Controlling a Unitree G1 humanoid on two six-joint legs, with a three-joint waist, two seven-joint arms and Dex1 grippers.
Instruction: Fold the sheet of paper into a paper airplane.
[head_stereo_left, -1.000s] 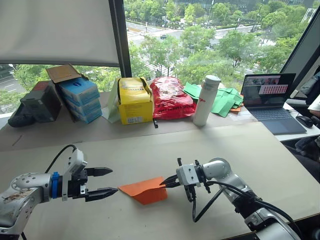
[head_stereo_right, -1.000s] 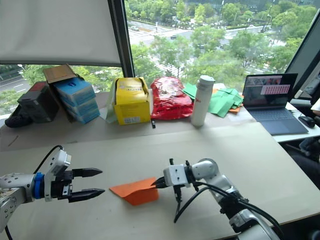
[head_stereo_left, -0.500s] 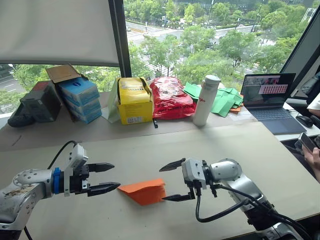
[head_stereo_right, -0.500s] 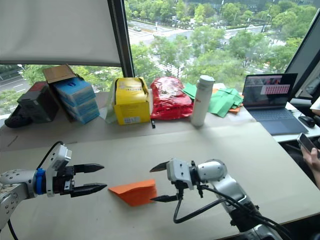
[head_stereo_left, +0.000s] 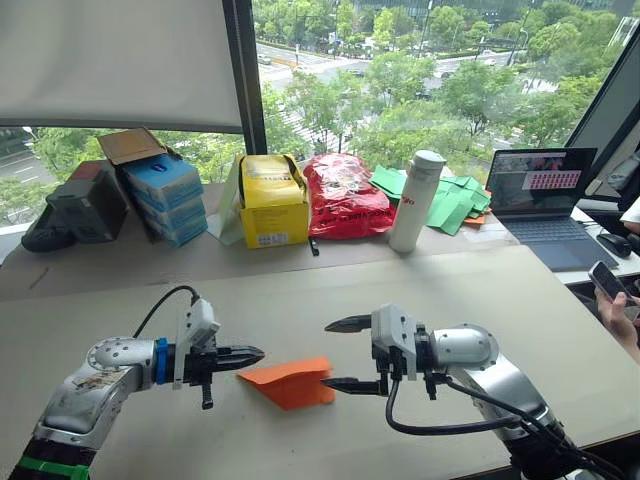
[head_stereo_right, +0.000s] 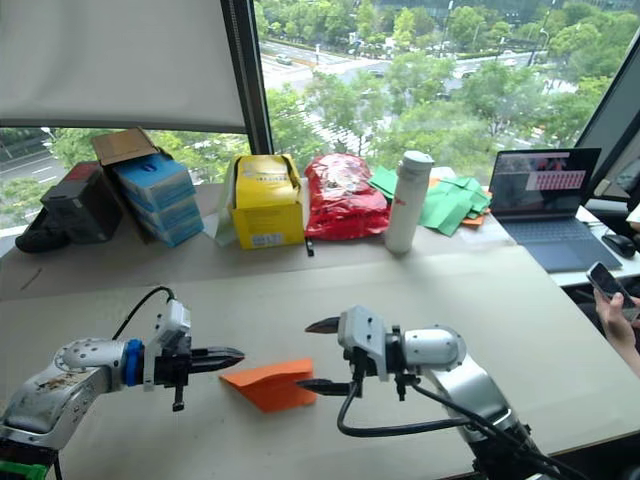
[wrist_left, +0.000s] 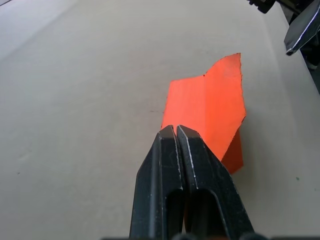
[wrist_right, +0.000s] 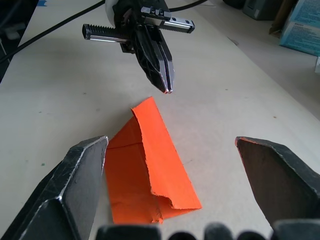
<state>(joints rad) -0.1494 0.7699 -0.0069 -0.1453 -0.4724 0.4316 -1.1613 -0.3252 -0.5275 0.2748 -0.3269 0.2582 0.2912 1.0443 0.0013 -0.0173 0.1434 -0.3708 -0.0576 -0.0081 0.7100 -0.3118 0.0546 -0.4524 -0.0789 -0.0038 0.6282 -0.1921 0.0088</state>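
The sheet of paper (head_stereo_left: 290, 381) lies on the tan table (head_stereo_left: 480, 285) as a folded orange wedge, its point toward my left arm. In the left wrist view it (wrist_left: 212, 102) has one flap raised along a crease. My left gripper (head_stereo_left: 255, 354) is shut, its tips just over the paper's pointed end; from the right wrist a small gap shows between that gripper (wrist_right: 167, 86) and the paper (wrist_right: 150, 170). My right gripper (head_stereo_left: 342, 353) stands open at the paper's blunt right end, one finger above and one low beside it, holding nothing.
Along the back by the window stand blue boxes (head_stereo_left: 160, 195), a yellow box (head_stereo_left: 268, 200), a crinkled red bag (head_stereo_left: 345, 195), a white bottle (head_stereo_left: 412, 200), green papers (head_stereo_left: 445, 200) and an open laptop (head_stereo_left: 545, 195). A person's hand with a phone (head_stereo_left: 612, 285) is at the right edge.
My right gripper let go of the paper's right end and opened wide. My left gripper moved right to the paper's point and shut. The paper stayed in place.
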